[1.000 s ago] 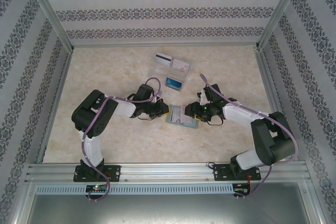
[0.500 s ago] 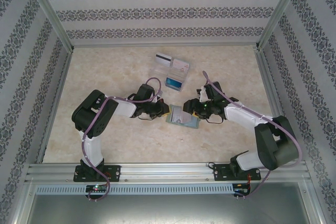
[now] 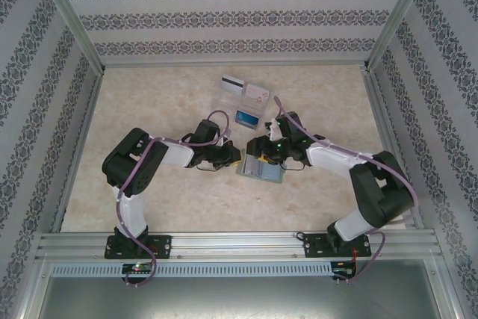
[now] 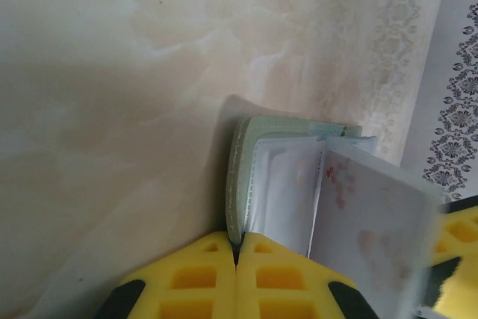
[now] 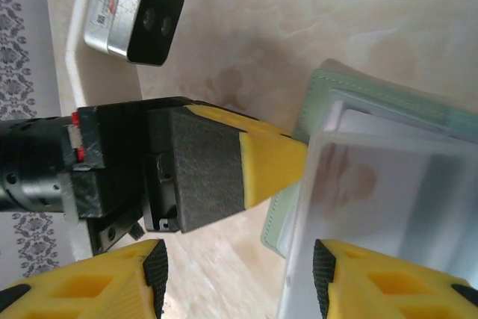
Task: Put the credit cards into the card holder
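1. At the middle of the table (image 3: 336,95), between the two wrists, the card holder (image 3: 260,169) lies open with its grey-green cover underneath and its pale pockets facing up.
2. A translucent page of the holder leans tilted over those pockets. Its lower edge is bound in the holder's spine.
3. The left gripper (image 4: 236,255) is clamped tight on the edge of the cover. This is probably to pin the holder so it neither slides nor folds while the page is turned over.
4. The right gripper (image 5: 237,252) has its jaws apart. One finger lies against the leaning page and the other is clear of it, so it looks like a push to turn the page over, not a pinch.
5. Just beyond the holder, a clear tray (image 3: 228,102) carries a white striped card (image 3: 232,84), a pink card (image 3: 258,95) and a blue card (image 3: 248,116). They are close enough for a short reach, and none is in the holder yet.
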